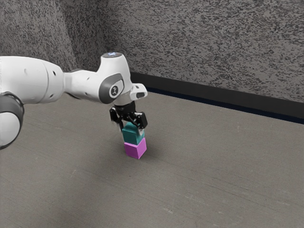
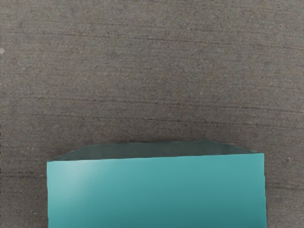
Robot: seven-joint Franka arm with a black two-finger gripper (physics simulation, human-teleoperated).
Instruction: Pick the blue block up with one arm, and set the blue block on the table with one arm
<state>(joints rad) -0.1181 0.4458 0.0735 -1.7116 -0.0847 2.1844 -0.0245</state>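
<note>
My black gripper (image 1: 132,128) points down over the teal-blue block (image 1: 132,136) in the exterior view, with its lower end at the upper part of the block. This block stands on top of the magenta block (image 1: 136,149), the two roughly aligned. Seen from the wrist, the blue block (image 2: 156,192) lies close under my hand, its flat top face bright and a narrow darker side beyond it. Whether the gripper is open or shut on the block is not clear.
The grey-brown table surface (image 1: 204,175) spreads around the two blocks. Behind it, a dark band (image 1: 213,97) runs along the foot of the speckled wall (image 1: 204,42).
</note>
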